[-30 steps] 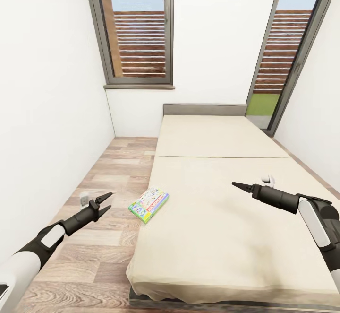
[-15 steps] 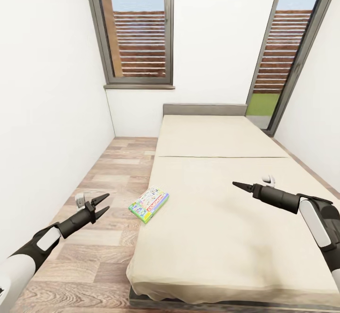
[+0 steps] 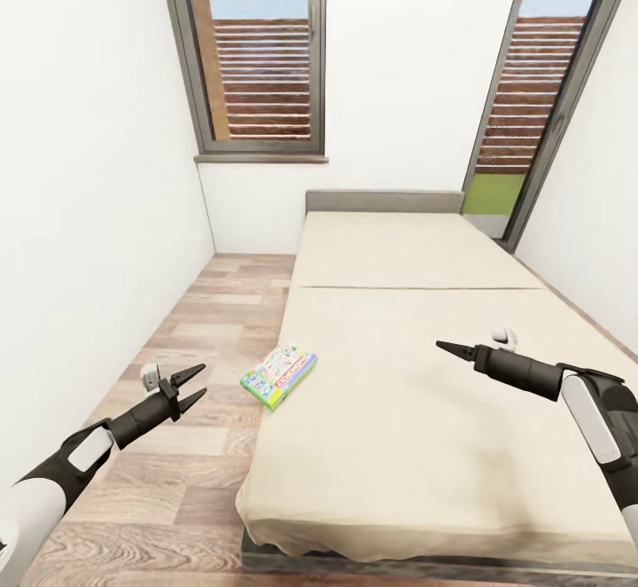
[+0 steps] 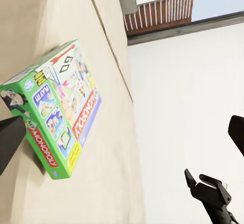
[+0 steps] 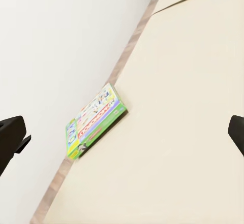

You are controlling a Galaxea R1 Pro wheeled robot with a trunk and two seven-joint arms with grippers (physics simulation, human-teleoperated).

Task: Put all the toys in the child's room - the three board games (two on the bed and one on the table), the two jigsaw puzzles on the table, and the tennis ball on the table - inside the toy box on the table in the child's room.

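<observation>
One board game [image 3: 279, 376], a flat green box with red "Monopoly" lettering, lies at the left edge of the beige bed [image 3: 425, 410], a corner hanging over the side. My left gripper [image 3: 191, 380] hovers open above the floor, just left of the box. The left wrist view looks at the box [image 4: 58, 117] between two widely spread fingers. My right gripper [image 3: 440, 346] hangs above the middle of the bed, well right of the box. In the right wrist view its fingers stand wide apart around the box [image 5: 96, 120]. Nothing is held.
A narrow strip of wood floor [image 3: 204, 330] runs between the white left wall [image 3: 89, 215] and the bed. A grey headboard [image 3: 384, 201], a window [image 3: 257, 55] and a glass door [image 3: 532, 99] are at the far end.
The left gripper has dropped slightly and drawn back a little. The whole picture has shifted a touch upward, so the camera moved. The board game stays where it was on the bed.
</observation>
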